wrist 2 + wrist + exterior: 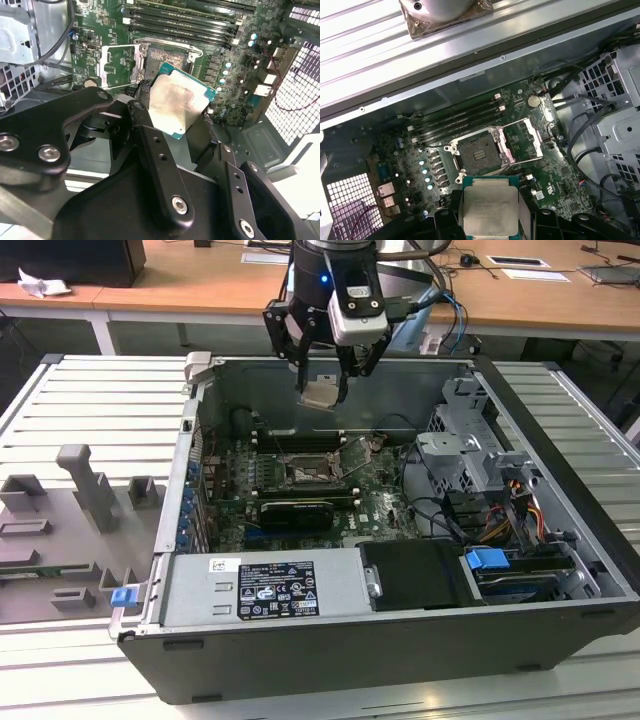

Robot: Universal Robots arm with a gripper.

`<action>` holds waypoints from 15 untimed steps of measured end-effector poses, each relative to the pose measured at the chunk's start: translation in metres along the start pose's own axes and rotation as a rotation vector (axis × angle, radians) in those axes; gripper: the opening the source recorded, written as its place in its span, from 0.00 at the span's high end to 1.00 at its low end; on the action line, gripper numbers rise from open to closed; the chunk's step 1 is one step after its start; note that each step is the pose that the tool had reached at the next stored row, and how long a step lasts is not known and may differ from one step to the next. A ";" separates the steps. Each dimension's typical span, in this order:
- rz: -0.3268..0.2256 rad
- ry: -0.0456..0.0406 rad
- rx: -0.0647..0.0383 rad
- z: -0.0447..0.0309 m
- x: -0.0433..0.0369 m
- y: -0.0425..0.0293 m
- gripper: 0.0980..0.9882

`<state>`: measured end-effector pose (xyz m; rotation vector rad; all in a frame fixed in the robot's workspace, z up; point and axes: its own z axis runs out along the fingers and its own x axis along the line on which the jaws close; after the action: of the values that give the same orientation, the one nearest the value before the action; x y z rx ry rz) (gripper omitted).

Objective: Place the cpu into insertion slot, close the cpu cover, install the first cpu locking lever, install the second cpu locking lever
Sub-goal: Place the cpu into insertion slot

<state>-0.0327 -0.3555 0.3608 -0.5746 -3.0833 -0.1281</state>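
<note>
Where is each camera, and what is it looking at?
Exterior view: off the arm, looking down into the open case; shows the gripper holding the cpu above the board.
First wrist view: on the arm, looking down past the cpu at the slot and open cover; black fingers show.
Second wrist view: on the arm, seeing them from another side; fingers show.
Both wrist views share cpu, slot, cover.

A pale metal table with long ridged slats is carrying everything here. An open dark computer case is lying on its side across the middle of the table, its inside facing upward. Toward the exterior view's left, a grey plate with raised blocks is resting flat on the slats, just beside the case.
</note>
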 end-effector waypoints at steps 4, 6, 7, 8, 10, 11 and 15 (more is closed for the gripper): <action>0.106 -0.0084 -0.002 0.0015 0.0000 -0.0001 0.51; 0.162 -0.0129 -0.003 0.0022 -0.0001 -0.0001 0.51; 0.171 -0.0136 -0.003 0.0024 -0.0001 -0.0002 0.51; 0.179 -0.0142 -0.003 0.0025 -0.0001 -0.0002 0.51; 0.185 -0.0148 -0.003 0.0029 -0.0001 -0.0002 0.51; 0.188 -0.0150 -0.004 0.0033 -0.0001 -0.0002 0.51; 0.197 -0.0157 -0.004 0.0051 -0.0001 -0.0004 0.51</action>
<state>-0.0326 -0.3554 0.3557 -0.8785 -3.0192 -0.1284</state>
